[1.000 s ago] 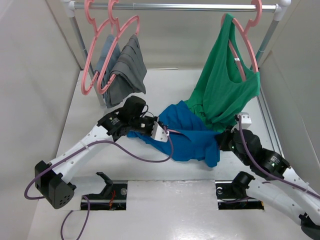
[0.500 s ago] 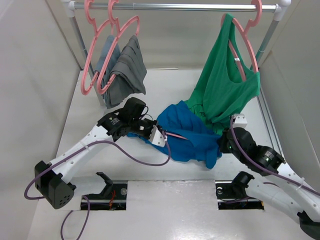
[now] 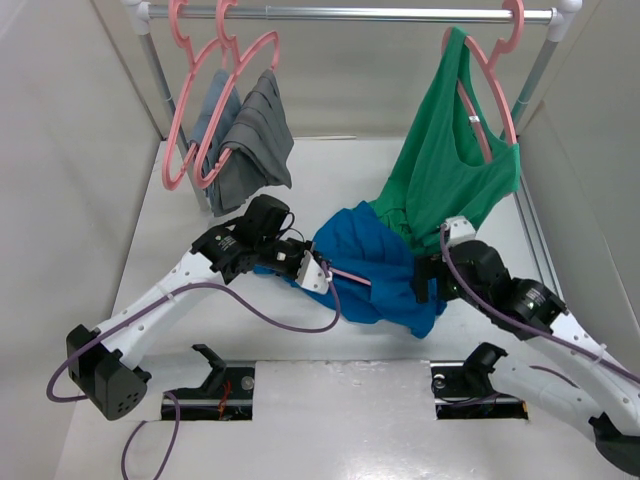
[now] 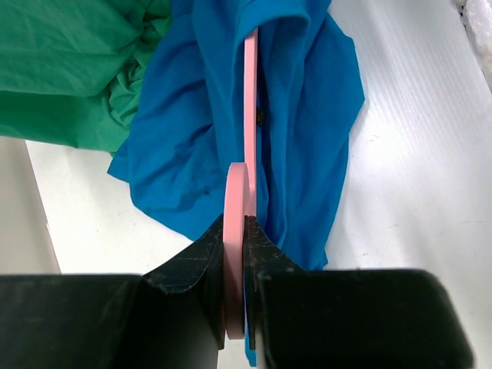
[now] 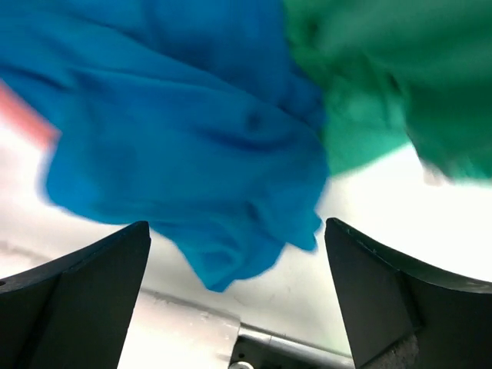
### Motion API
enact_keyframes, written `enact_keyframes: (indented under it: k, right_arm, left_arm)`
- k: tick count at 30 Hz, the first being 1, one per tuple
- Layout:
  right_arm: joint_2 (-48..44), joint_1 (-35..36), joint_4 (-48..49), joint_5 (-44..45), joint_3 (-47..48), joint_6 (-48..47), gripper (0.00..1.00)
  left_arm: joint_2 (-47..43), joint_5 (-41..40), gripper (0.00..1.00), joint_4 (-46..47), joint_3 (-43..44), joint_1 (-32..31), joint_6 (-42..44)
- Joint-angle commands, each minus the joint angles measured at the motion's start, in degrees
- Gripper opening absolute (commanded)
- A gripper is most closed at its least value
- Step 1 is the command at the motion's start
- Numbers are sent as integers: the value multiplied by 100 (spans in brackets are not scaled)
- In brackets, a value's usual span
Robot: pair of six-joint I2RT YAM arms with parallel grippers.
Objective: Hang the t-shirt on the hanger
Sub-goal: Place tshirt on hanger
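Observation:
The bright blue t-shirt (image 3: 375,262) lies crumpled on the white table, its far edge against the hanging green top. The pink hanger (image 3: 350,274) lies across it and runs into its folds. My left gripper (image 3: 316,272) is shut on the hanger's hook end; in the left wrist view the pink hanger (image 4: 250,115) stands edge-on between the black fingers (image 4: 269,254) and leads into the t-shirt (image 4: 307,100). My right gripper (image 3: 425,280) stands open at the shirt's right edge. In the right wrist view the gripper (image 5: 237,227) spans a hanging corner of the t-shirt (image 5: 192,138) without touching it.
A metal rail (image 3: 350,14) crosses the back. Two pink hangers with grey clothes (image 3: 245,140) hang at its left. A green tank top (image 3: 450,170) hangs on a pink hanger at the right, its hem reaching the table. White walls enclose both sides.
My right gripper has opened from shut and turned in place at the t-shirt's right edge. The left gripper still grips the hanger and has barely moved.

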Motion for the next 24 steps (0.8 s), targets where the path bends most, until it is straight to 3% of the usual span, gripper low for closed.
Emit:
enact_keyframes:
  k: [1, 6, 8, 13, 20, 24]
  right_arm:
    - [441, -21, 981, -989, 619, -1395, 100]
    - [1383, 312, 1598, -2508, 1032, -2496, 100]
    - [1838, 681, 1834, -2705, 1208, -2803, 100]
    - [2474, 920, 2265, -2592, 1131, -3060, 100]
    - [2413, 920, 3241, -2187, 427, -3016, 95]
    - [2545, 920, 3593, -2064, 294, -3016, 77]
  left_arm:
    - [-203, 326, 0, 19, 250, 22, -39]
    - [-203, 318, 0, 19, 250, 22, 13]
    - [-203, 318, 0, 19, 250, 22, 14]
    - [-203, 265, 0, 124, 311, 22, -38]
    - [-203, 501, 0, 125, 416, 22, -214]
    - [-203, 739, 0, 177, 530, 22, -460]
